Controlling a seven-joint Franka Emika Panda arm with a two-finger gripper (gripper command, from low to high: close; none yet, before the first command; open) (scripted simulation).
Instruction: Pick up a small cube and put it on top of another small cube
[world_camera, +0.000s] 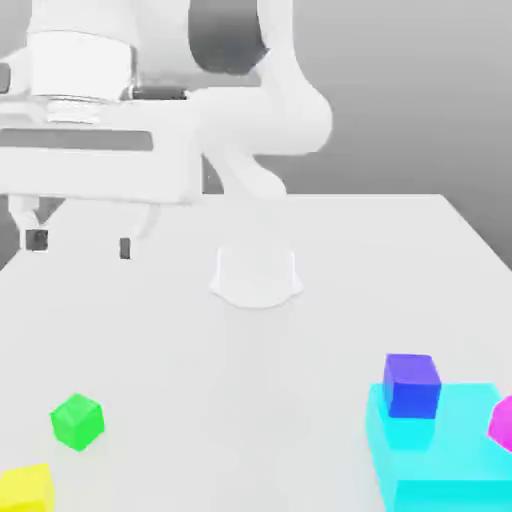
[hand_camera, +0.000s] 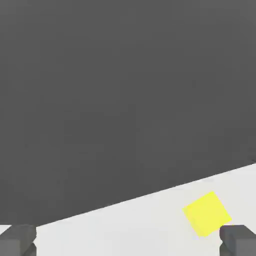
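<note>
The small green cube (world_camera: 77, 420) rests on the white table (world_camera: 250, 400) near the exterior view's lower left. A yellow cube (world_camera: 25, 488) lies just in front of it and also appears in the hand view as a yellow cube (hand_camera: 206, 213) close to one fingertip. A blue-purple cube (world_camera: 411, 385) sits on a cyan block (world_camera: 440, 450) at the exterior view's lower right. My gripper (world_camera: 81, 244) hangs open and holds nothing, high above the table's far left part, well behind the green cube. In the hand view the gripper (hand_camera: 127, 242) shows two dark fingertips (hand_camera: 17, 240) set wide apart.
A magenta object (world_camera: 503, 422) sits at the cyan block's right edge. The arm's white base (world_camera: 256, 275) stands at the table's middle back. The table edge (hand_camera: 125, 202) runs across the hand view, with dark floor beyond it.
</note>
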